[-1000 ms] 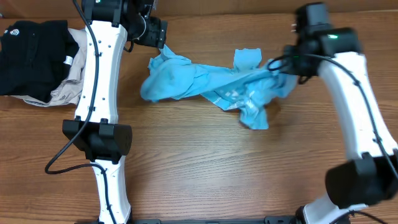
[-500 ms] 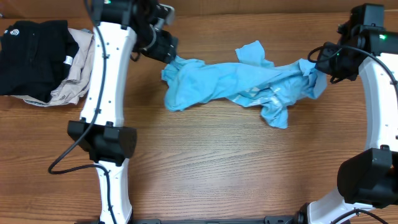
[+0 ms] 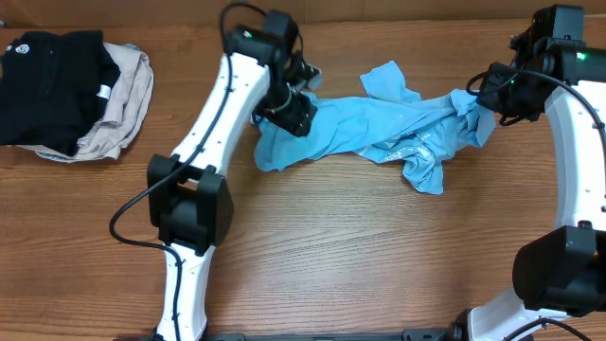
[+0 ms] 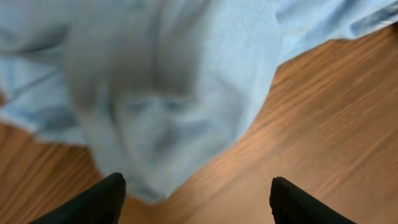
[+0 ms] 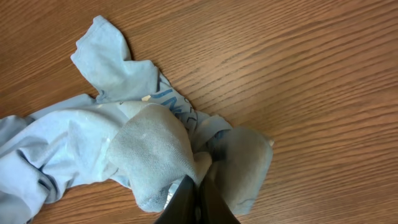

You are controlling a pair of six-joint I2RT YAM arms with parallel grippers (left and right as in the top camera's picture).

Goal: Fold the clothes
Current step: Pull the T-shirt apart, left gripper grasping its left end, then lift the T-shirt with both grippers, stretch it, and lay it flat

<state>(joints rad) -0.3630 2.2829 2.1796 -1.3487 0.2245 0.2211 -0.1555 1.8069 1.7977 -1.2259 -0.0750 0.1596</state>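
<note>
The clothes [image 3: 379, 133], a light blue T-shirt, lie stretched and crumpled across the back of the wooden table. My left gripper [image 3: 299, 116] hovers over the shirt's left end. In the left wrist view it [image 4: 196, 196] is open, its black fingertips [image 4: 106, 199] wide apart, with the blurred blue cloth [image 4: 174, 93] ahead and bare wood between them. My right gripper [image 3: 485, 95] is shut on the shirt's right end. The right wrist view shows its jaws [image 5: 198, 186] pinching a bunched fold of the cloth [image 5: 149, 143], with printed lettering partly showing.
A black garment [image 3: 47, 80] with a small white logo lies on a beige garment [image 3: 123, 104] at the back left. The left arm [image 3: 218, 123] reaches diagonally from its base [image 3: 189, 208]; the right arm [image 3: 578, 161] stands along the right edge.
The right gripper dragged the shirt to the right, then held still. The left gripper stayed open and swung right and forward, from the shirt's left corner to over its left end.
</note>
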